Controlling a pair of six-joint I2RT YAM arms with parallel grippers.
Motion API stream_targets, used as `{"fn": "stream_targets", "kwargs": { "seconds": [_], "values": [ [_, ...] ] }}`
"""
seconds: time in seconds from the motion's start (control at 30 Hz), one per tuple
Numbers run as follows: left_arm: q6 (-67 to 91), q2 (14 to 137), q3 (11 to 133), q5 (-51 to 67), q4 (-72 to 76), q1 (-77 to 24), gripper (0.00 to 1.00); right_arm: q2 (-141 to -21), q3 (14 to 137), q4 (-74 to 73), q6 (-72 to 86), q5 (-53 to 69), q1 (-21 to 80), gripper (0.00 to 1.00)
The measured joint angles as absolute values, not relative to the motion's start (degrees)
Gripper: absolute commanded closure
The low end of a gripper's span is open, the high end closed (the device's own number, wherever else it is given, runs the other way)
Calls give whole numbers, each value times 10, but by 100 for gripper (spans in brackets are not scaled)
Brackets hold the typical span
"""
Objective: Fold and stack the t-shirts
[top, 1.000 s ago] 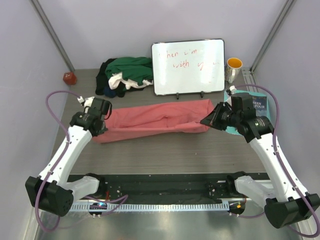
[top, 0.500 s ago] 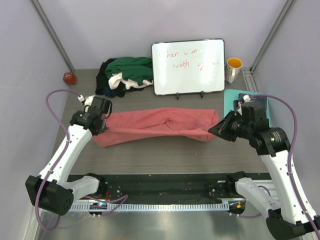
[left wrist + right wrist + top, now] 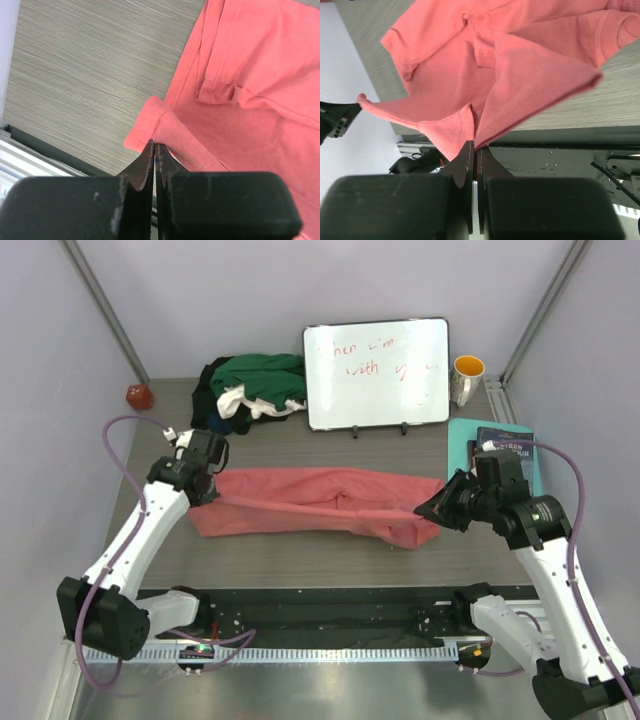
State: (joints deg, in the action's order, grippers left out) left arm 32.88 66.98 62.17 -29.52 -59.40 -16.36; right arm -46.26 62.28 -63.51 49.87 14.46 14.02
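- Folding is under way: the pink shirt [image 3: 320, 508] is stretched over the desk [image 3: 300, 562] in front of the whiteboard [image 3: 377, 373].
- The left hand [image 3: 210, 490] and right hand [image 3: 428, 510] each pinch one end of the shirt.
- The next move is probably to lay it down flat.

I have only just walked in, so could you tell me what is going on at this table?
The two arms hold the salmon-pink t-shirt stretched out between them over the table. The left hand is shut on one end and the right hand on the other. The other shirts lie in an unfolded heap at the back, beside the white board.
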Motion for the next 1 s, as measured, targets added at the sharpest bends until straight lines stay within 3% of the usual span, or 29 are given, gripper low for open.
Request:
{"fn": "stream_targets", "kwargs": {
  "seconds": [0.37, 1.0],
  "values": [
    [306, 787, 668, -295, -577, -164, 100, -622, 630, -626, 434, 144, 140, 93],
    [284, 1011, 765, -317, -550, -164, 100, -796, 714, -587, 363, 109, 140, 96]
  ]
}}
